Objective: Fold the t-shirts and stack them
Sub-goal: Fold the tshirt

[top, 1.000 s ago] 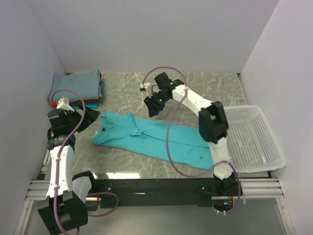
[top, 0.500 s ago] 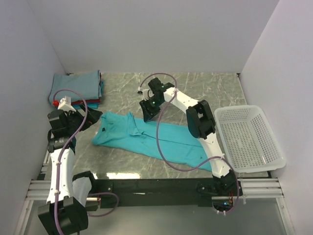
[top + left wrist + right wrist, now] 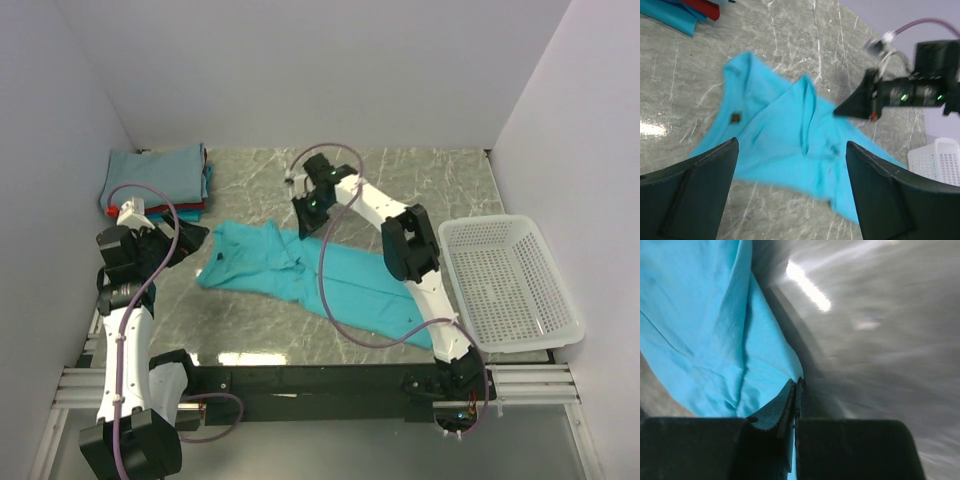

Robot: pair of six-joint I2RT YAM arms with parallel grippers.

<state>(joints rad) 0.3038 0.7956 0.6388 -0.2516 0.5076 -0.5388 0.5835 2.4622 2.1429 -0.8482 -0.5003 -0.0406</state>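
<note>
L arm (image 3: 122,330) stands up from its base at the near-left corner, wrist bent inward. My L end effector (image 3: 791,144) hangs above the worktop (image 3: 430,180), jaws spread wide, nothing between them. R arm (image 3: 420,255) stretches far fwd and across to the left, elbow raised, wrist tipped down. R end effector (image 3: 796,386) sits low, jaws pressed tight together, pinching an edge of the tee (image 3: 700,315).

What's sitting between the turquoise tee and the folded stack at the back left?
Nothing lies on the table there. Only the open left gripper hangs above that stretch, near the turquoise tee's collar end, and could cross a straight path to the folded stack. The right gripper is shut on the tee's far edge.
</note>
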